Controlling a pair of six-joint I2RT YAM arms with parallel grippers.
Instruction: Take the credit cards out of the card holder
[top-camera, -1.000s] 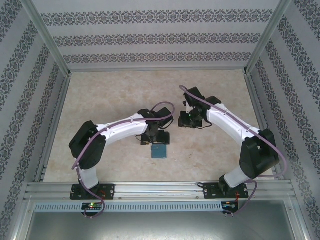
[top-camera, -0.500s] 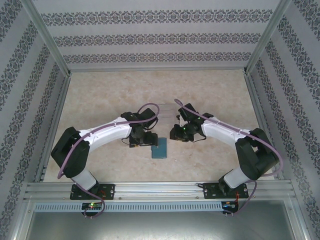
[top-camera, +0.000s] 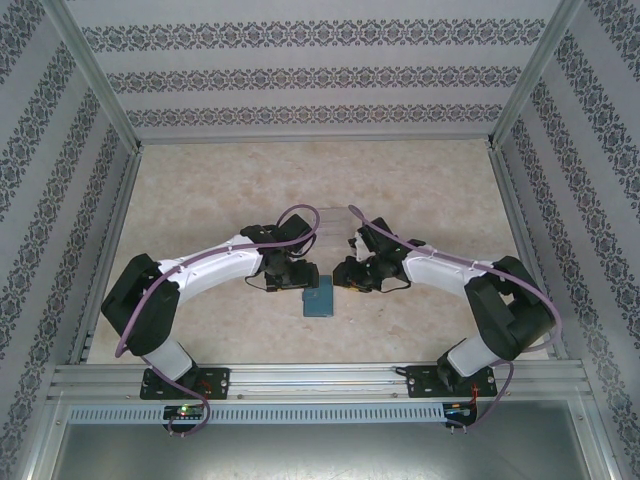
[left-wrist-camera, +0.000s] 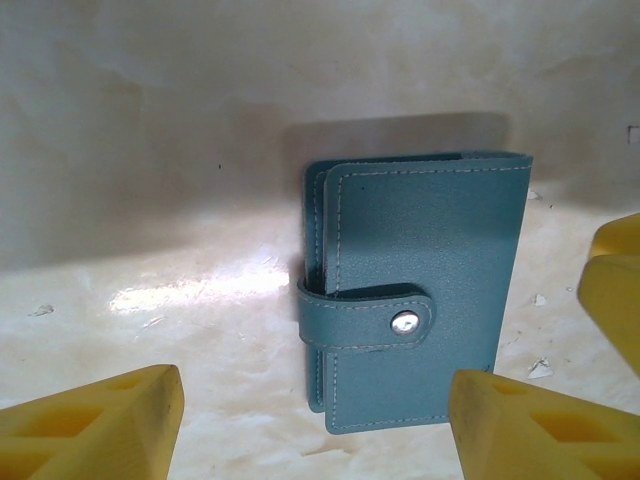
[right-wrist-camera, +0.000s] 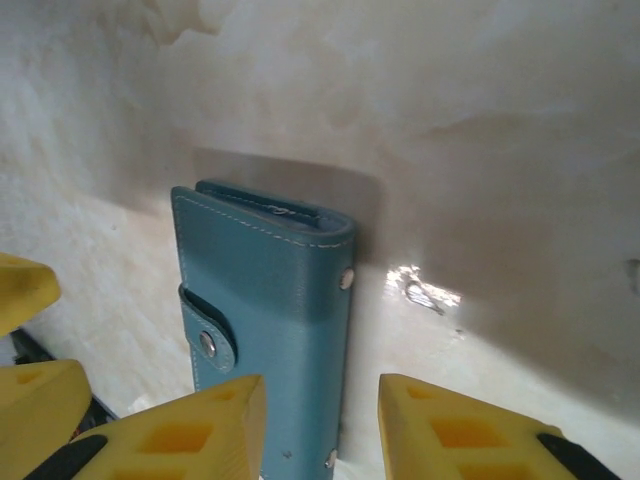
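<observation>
Teal folding card holder: my left wrist shows its snapped tab, right wrist its spine; left claw wide, right claw narrow.

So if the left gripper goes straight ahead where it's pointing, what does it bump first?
Most likely the card holder: it lies closed on the table right ahead of the left gripper, whose jaws stand open. How far off is hard to judge.

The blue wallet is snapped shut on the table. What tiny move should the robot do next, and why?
Probably close the left gripper on the card holder to steady it. Its tab is snapped shut, and the left fingers stand open on either side of it, with the right gripper open by the folded edge, seemingly ready to work the tab.
</observation>
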